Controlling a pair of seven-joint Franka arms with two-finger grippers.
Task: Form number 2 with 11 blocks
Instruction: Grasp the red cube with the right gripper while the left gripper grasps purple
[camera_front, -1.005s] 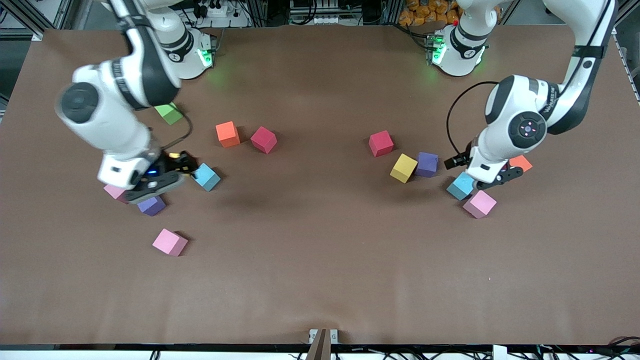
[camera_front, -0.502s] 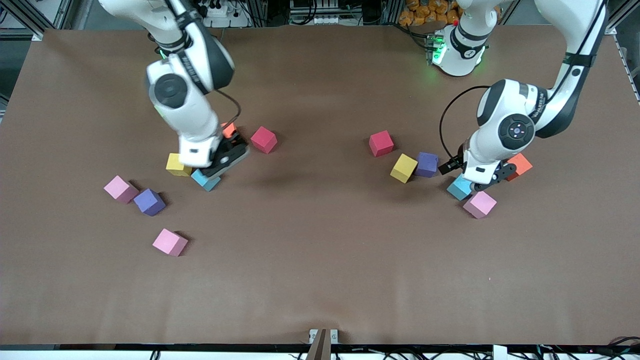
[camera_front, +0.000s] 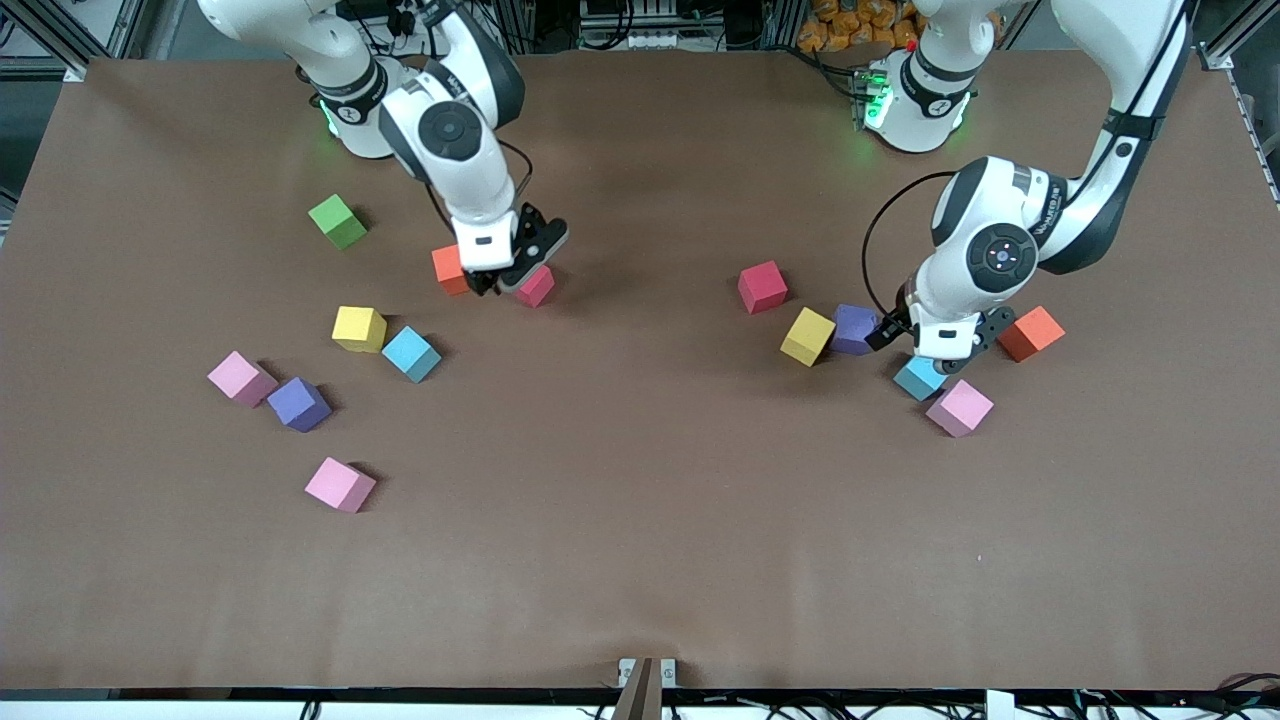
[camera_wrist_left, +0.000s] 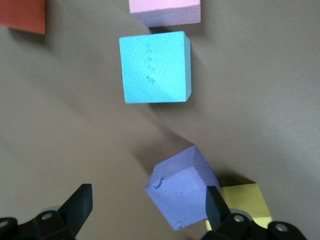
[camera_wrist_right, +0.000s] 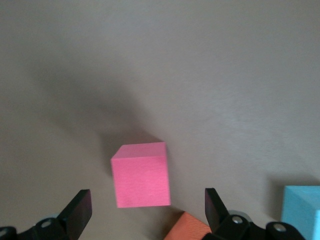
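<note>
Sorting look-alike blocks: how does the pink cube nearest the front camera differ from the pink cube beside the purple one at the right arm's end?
The nearest pink cube sits alone; the other pink cube lies farther back, close beside the purple cube. The two are turned differently. Both look the same size and shade, and both rest on the table.

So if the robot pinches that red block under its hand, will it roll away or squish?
Probably no rolling: the red block is a flat-sided cube sitting squarely on the table. Its matte, grainy surface looks foam-like, so it is likely light, grippy and may squish slightly. The right hand hangs open over it.
</note>
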